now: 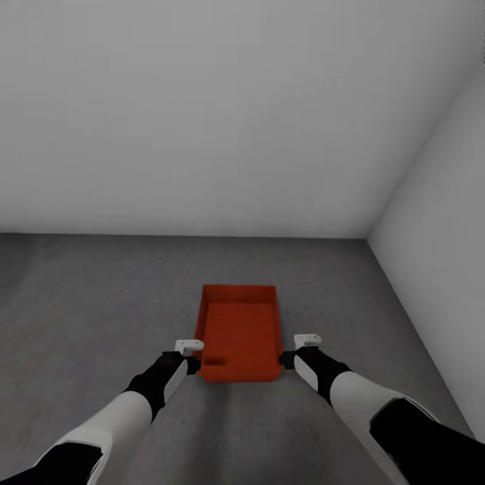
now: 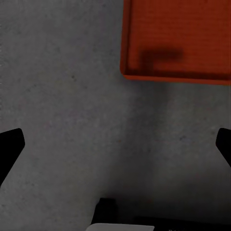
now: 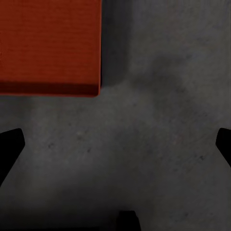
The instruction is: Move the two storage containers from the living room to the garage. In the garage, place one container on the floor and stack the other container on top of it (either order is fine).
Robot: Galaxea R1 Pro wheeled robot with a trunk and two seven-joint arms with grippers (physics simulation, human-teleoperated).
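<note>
Nearest, we note both forearms reaching forward and down from the bottom corners of the head view, white shells with black joints. The left gripper (image 1: 190,356) sits just beside the near-left corner of the storage container (image 1: 239,331); the right gripper (image 1: 296,350) sits just beside its near-right corner. From the head view we cannot tell whether either one touches the container wall.

In the left wrist view, the dark fingers (image 2: 10,147) show at opposite edges of the picture, spread wide, with bare floor (image 2: 62,110) between them and nothing held. In that view one corner of the container (image 2: 178,38) lies beyond the fingertips, apart from them. The right wrist view reads the same: fingers (image 3: 10,147) spread wide over grey floor (image 3: 159,134), with a corner of the red-orange container (image 3: 48,45) ahead of them and not between them.

The container itself rests flat on the dark grey, mottled floor (image 1: 101,303), open side up, long axis running away from us, roughly centred between the two arms. Its inside looks bare apart from a small shadow patch near the front wall. We see one container here.

Farther on, the floor runs to a plain white back wall (image 1: 202,114), which meets a second white wall (image 1: 444,202) on the right side at a corner.
</note>
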